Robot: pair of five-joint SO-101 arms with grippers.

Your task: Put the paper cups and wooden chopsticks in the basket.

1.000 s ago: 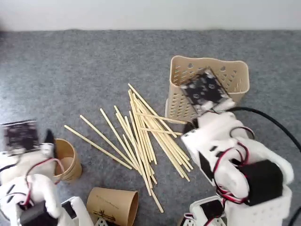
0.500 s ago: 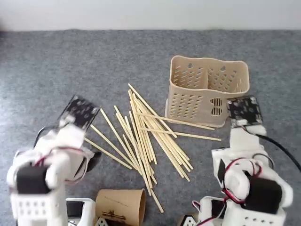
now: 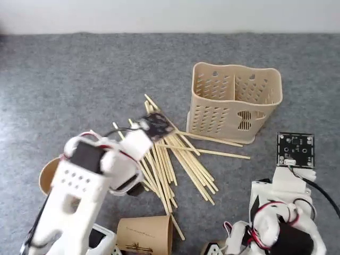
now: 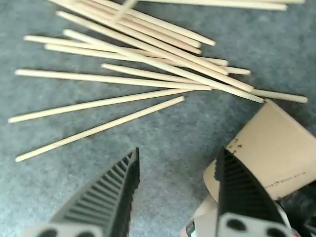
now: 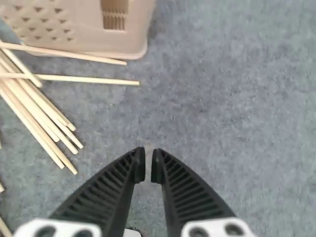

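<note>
Grey felt-like table cover [image 3: 79, 79]; plain pale wall [image 3: 159, 16] along far edge.

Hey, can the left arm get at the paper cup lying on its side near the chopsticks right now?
Probably yes. The left gripper is open over the grey mat, with the tipped paper cup right beside one finger and nothing between them; the chopsticks lie farther off.

Chopsticks [image 3: 191, 164]: bare pale wood. Cup [image 3: 146, 234]: matt brown paper. Basket [image 3: 218, 114]: smooth beige plastic. Table cover [image 3: 79, 74]: rough grey cloth.
</note>
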